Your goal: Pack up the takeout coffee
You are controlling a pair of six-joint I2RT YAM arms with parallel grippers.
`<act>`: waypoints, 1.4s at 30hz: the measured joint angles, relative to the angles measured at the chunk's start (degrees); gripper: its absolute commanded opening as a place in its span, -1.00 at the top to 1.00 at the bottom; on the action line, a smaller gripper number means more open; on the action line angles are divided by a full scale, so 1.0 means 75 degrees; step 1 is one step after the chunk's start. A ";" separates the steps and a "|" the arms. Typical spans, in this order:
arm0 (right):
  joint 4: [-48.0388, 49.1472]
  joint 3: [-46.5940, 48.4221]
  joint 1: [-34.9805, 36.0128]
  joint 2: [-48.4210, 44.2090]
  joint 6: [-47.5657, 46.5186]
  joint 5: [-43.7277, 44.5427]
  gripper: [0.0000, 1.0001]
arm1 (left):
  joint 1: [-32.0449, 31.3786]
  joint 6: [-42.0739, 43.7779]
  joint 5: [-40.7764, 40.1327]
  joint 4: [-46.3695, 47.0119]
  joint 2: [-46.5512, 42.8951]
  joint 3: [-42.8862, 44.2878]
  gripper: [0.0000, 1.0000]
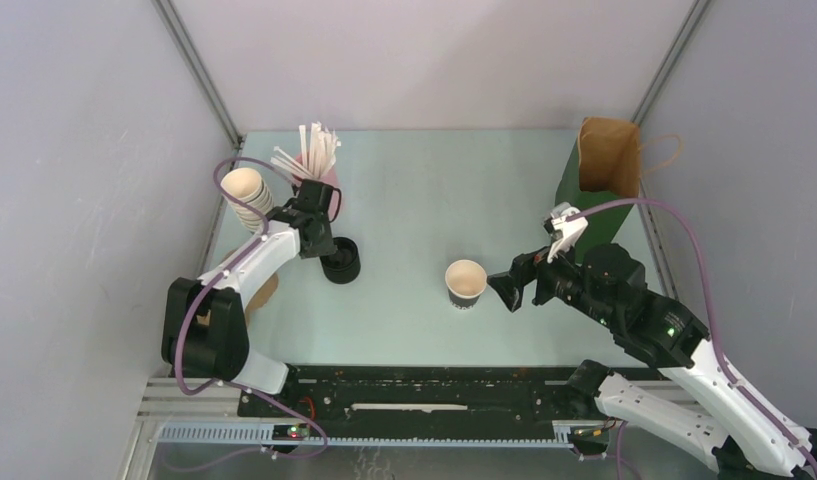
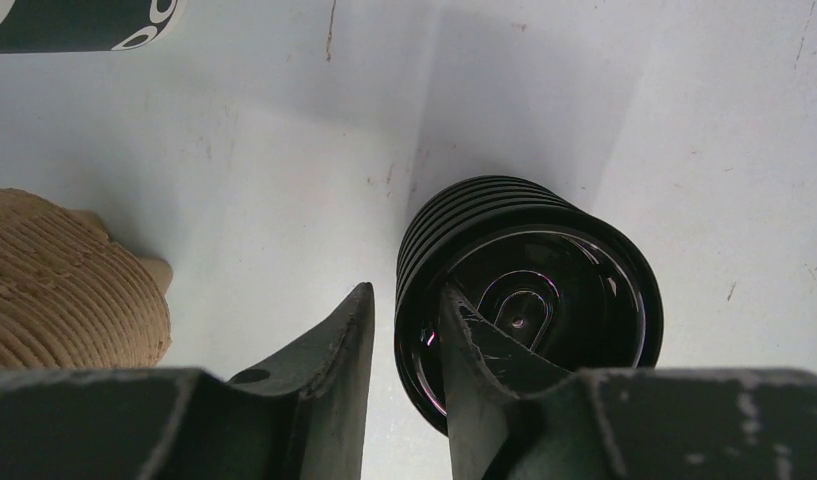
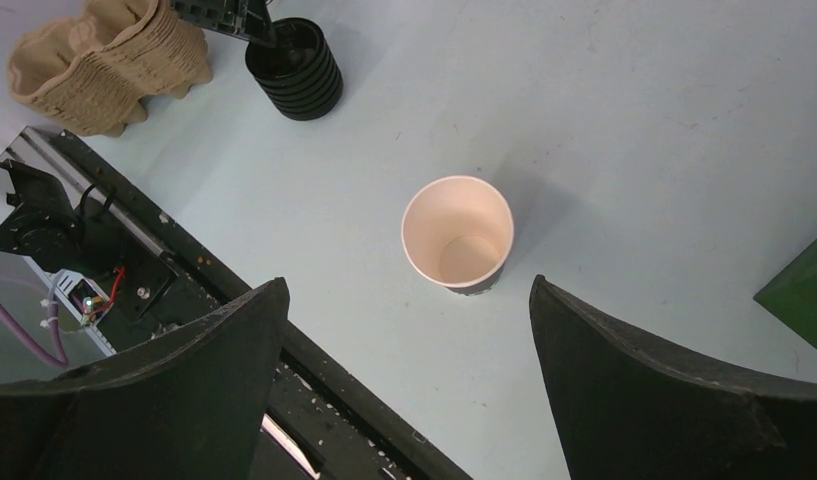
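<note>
No capped takeout coffee shows in any view. A single lidless dark cup (image 1: 466, 283) (image 3: 456, 232) with a cream inside stands upright mid-table. My right gripper (image 1: 506, 290) (image 3: 408, 282) hovers just right of it, jaws wide open and empty. A stack of black lids (image 1: 341, 262) (image 2: 544, 290) (image 3: 296, 70) stands at the left. My left gripper (image 1: 324, 245) (image 2: 406, 290) straddles its near rim: one finger sits inside the top lid, the other outside the stack with a thin gap. The jaws are narrow but open.
A green paper bag (image 1: 609, 155), brown inside, stands open at the back right. Stacked lidless cups (image 1: 246, 195) and a holder of white straws (image 1: 314, 150) stand back left. Moulded cardboard carriers (image 2: 64, 280) (image 3: 104, 55) lie left of the lids.
</note>
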 measured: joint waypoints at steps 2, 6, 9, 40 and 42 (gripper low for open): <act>0.0000 0.0000 0.0000 0.0032 0.0012 -0.0003 -0.99 | 0.0000 0.0000 0.0000 0.0000 -0.0003 0.0000 0.40; 0.0003 0.0000 0.0000 0.0082 0.0020 -0.0006 -0.99 | -0.0015 -0.0003 -0.0012 -0.0003 -0.0003 0.0000 0.49; 0.0006 0.0000 0.0000 0.0096 0.0041 -0.0015 -0.99 | -0.0050 0.0000 -0.0023 -0.0006 -0.0009 0.0000 0.48; 0.0061 0.0000 0.0000 0.0181 0.0184 -0.0087 -0.99 | -0.0277 0.0006 -0.0452 -0.0169 -0.0268 0.0000 0.77; 0.0064 0.0000 0.0000 0.0181 0.0184 -0.0087 -0.99 | -0.0277 0.0009 -0.0452 -0.0172 -0.0268 0.0000 0.80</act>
